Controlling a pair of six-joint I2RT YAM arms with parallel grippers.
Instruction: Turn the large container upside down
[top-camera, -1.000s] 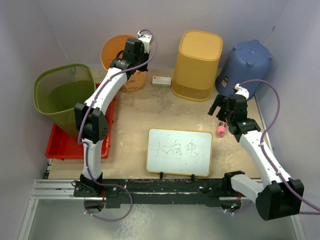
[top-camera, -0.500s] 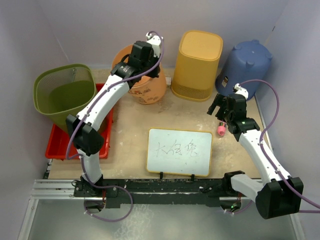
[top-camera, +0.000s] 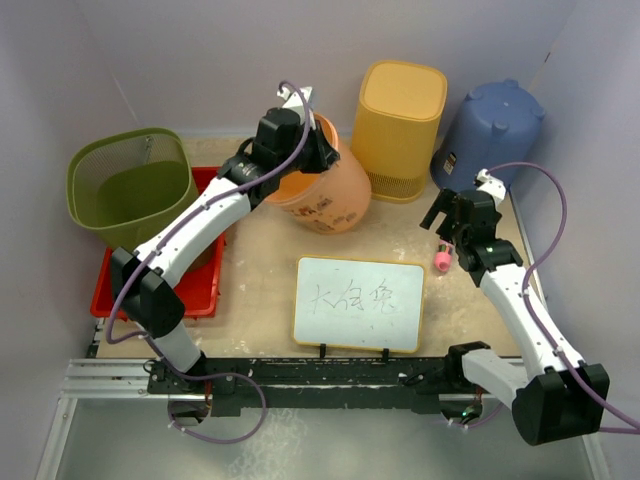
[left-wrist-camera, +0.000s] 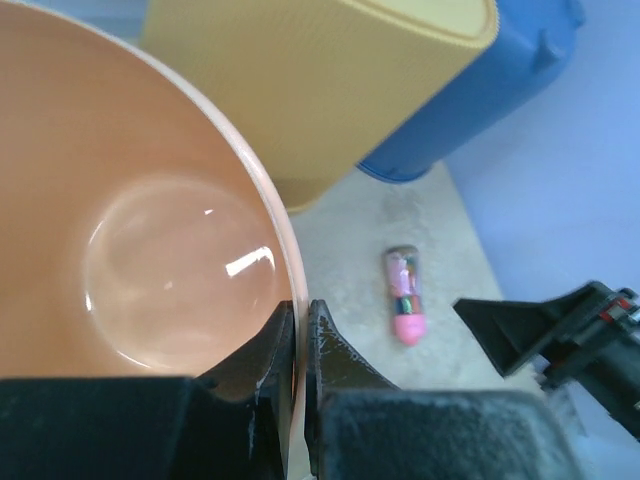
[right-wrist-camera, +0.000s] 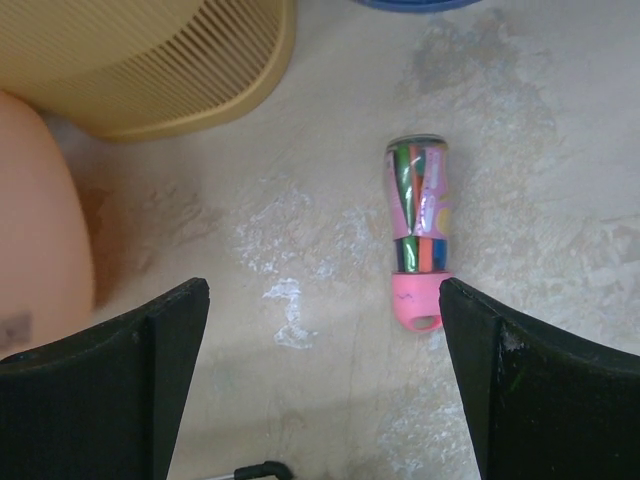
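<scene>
The orange bucket (top-camera: 330, 195) is tilted partway over beside the yellow bin, its mouth facing back left and its base toward the right. My left gripper (top-camera: 306, 148) is shut on its rim. In the left wrist view the fingers pinch the thin rim (left-wrist-camera: 297, 320), and the bucket's shiny inside (left-wrist-camera: 150, 250) is empty. My right gripper (top-camera: 452, 213) is open and empty, low over the table on the right (right-wrist-camera: 325, 320). The bucket's side shows at the left edge of the right wrist view (right-wrist-camera: 40, 230).
A yellow bin (top-camera: 398, 130) and a blue bin (top-camera: 492, 130) stand upside down at the back. A green mesh basket (top-camera: 130, 185) sits over a red tray (top-camera: 120, 290) on the left. A whiteboard (top-camera: 360, 302) lies in front. A pink tube (top-camera: 440, 260) lies by my right gripper.
My left arm has pulled the orange bucket from the back toward mid-table and tipped it partway over. The right arm has barely moved.
</scene>
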